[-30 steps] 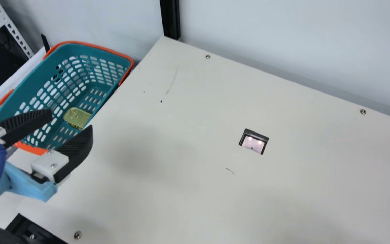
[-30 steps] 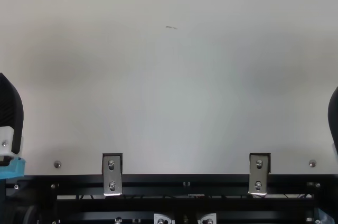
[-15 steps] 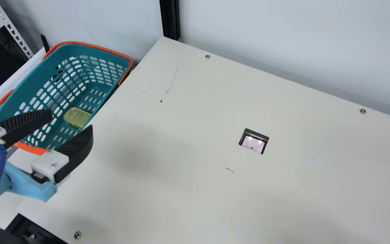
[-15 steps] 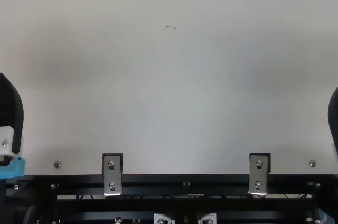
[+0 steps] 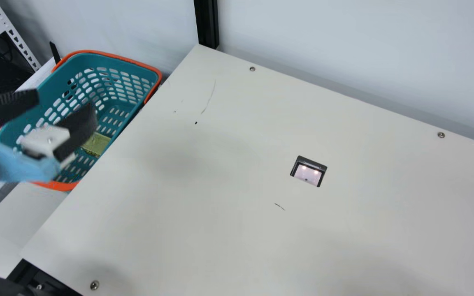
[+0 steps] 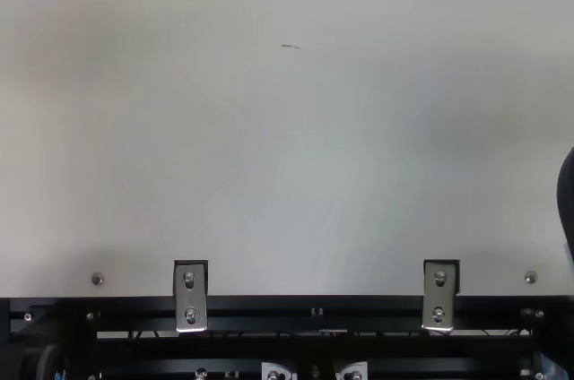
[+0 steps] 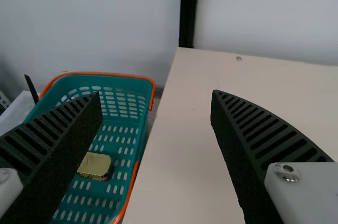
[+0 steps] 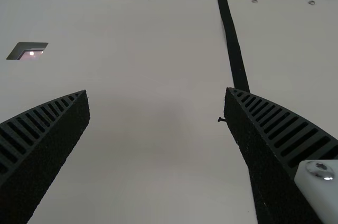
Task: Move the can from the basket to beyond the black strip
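Observation:
In the main view my left gripper [image 5: 65, 102] hangs over the near part of the teal basket [image 5: 159, 76], its two fingers spread with nothing between them. The gold-lidded can [image 5: 97, 144] lies on the basket's floor, partly covered by one finger. From the left wrist, the open gripper [image 7: 157, 96] shows with the can [image 7: 95, 166] beyond a finger, inside the basket [image 7: 105, 74]. At the top view's right edge is part of my right gripper [image 6: 567, 201]. The right wrist view has that gripper [image 8: 157, 93] open and empty, and the black strip [image 8: 235, 49] running along the table.
The basket stands beside the table's left edge [image 5: 146, 109], lower than the tabletop. A black post [image 5: 207, 24] rises at the table's far corner. A dark-framed square cutout [image 5: 309, 172] is set in the tabletop. Metal brackets [image 6: 190, 295] sit on the near rail.
My left arm has moved away from the near table edge, up and over the basket, leaving the top view; its fingers remain apart. The right arm and the can have kept still.

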Motion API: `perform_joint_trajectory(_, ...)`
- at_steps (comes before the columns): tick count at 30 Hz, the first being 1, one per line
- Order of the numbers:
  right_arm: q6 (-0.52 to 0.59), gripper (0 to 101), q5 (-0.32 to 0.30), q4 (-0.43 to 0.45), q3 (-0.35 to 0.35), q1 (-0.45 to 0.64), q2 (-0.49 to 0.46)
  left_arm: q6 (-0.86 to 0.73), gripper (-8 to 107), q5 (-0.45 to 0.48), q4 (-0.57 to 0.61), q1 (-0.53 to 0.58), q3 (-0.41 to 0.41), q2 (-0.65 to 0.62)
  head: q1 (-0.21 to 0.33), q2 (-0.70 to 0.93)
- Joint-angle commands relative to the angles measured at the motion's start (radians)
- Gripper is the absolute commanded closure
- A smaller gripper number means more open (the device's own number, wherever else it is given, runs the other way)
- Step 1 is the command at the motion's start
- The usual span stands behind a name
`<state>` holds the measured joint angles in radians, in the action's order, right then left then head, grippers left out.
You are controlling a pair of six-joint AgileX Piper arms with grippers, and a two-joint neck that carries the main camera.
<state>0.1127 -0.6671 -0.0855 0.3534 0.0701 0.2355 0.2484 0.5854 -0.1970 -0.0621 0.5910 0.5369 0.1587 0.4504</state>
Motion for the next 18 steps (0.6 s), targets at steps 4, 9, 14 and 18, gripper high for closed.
perform_joint_trajectory(4, 0.0, 0, 0.0, 0.0, 0.0, 0.0, 0.0, 0.051, 9, 0.005, -0.007, -0.098, 0.149, 0.21, 0.033, 0.013)
perform_joint_trajectory(9, 0.0, 0, 0.0, 0.0, 0.0, 0.0, 0.0, 0.06, 9, 0.041, 0.019, -0.191, 0.264, 0.365, 0.033, 0.013)
perform_joint_trajectory(14, 0.0, 0, 0.0, 0.0, 0.0, 0.0, 0.0, 0.06, 9, 0.082, 0.036, -0.277, 0.358, 0.505, 0.033, 0.013)
perform_joint_trajectory(18, 0.0, 0, 0.0, 0.0, 0.0, 0.0, 0.0, 0.088, 9, 0.114, 0.025, -0.314, 0.416, 0.612, 0.033, 0.013)
